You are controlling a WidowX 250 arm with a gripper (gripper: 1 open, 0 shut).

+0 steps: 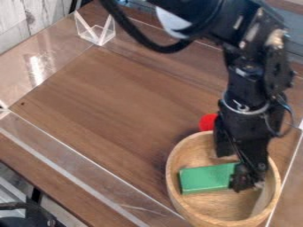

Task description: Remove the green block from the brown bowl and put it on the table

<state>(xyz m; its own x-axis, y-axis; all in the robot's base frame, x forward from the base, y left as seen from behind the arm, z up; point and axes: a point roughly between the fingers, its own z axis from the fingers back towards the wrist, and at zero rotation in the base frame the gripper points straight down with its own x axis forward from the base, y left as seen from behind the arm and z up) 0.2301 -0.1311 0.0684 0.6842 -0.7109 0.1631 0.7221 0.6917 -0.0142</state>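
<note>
Table [106, 106] of dark brown wood grain fills most of the single view, seen from above and at an angle. Clear acrylic walls [71, 191] run along its edges, and a small clear acrylic piece [95, 28] with a V-shaped notch stands at the far left corner.

A black robot arm [254, 66] enters from the top centre and bends down toward the lower right, covering part of the table behind it.

The bowl [190, 197], round, light brown wood with a thick rim, sits on the table near the lower right corner. Part of its right side is hidden by the arm.

The gripper [245, 170] points straight down into the bowl, above its right half. Its jaws are spread wide and pinch nothing. One dark fingertip reaches down at the right end of the block; whether it touches the block cannot be told.

The green block [208, 178], flat and rectangular, lies inside the bowl on its floor, tilted slightly, with its long side running left to right. Its right end is partly hidden behind the gripper.

A small red object [207, 121] sits on the table just beyond the bowl's far rim, half hidden by the arm.
</note>
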